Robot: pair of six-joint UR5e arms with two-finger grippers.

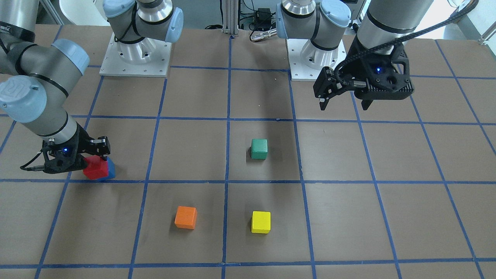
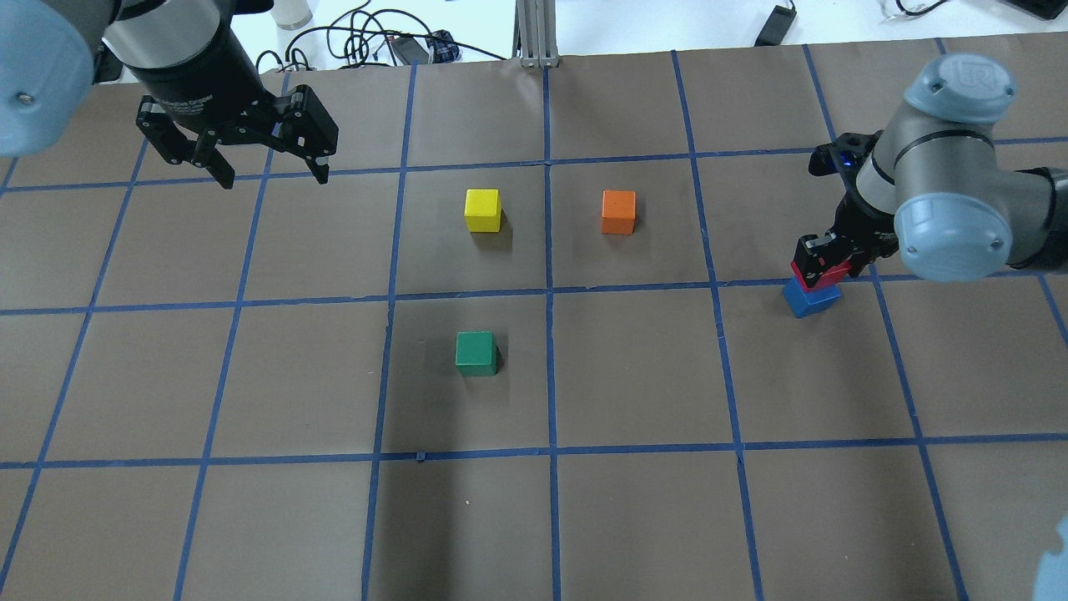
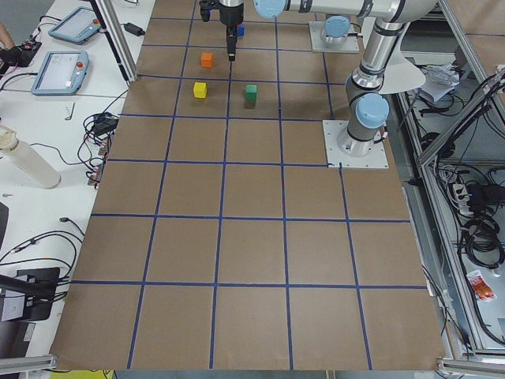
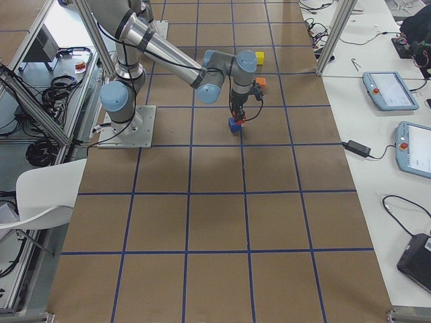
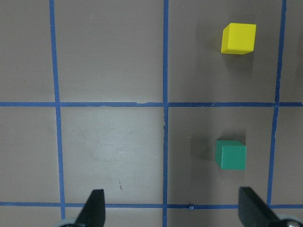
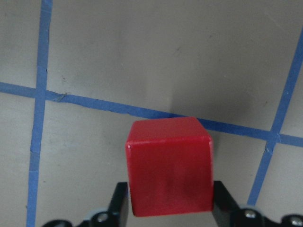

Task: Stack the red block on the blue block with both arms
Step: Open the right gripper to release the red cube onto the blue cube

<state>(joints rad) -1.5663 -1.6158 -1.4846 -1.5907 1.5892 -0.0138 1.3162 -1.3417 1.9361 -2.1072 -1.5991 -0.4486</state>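
My right gripper (image 1: 94,162) is opening around the red block (image 1: 95,169), its fingers flanking the cube in the right wrist view (image 6: 168,172). The red block sits directly over the blue block (image 1: 111,169), on it or just above it; I cannot tell which. In the overhead view the red block (image 2: 822,274) covers most of the blue block (image 2: 811,299). The blue block is hidden in the right wrist view. My left gripper (image 1: 344,105) is open, empty and raised above the table, far from both blocks (image 2: 274,177).
A green cube (image 1: 259,149) sits mid-table. An orange cube (image 1: 186,217) and a yellow cube (image 1: 260,222) lie farther from the robot. The left wrist view shows the green cube (image 5: 231,154) and the yellow cube (image 5: 238,38).
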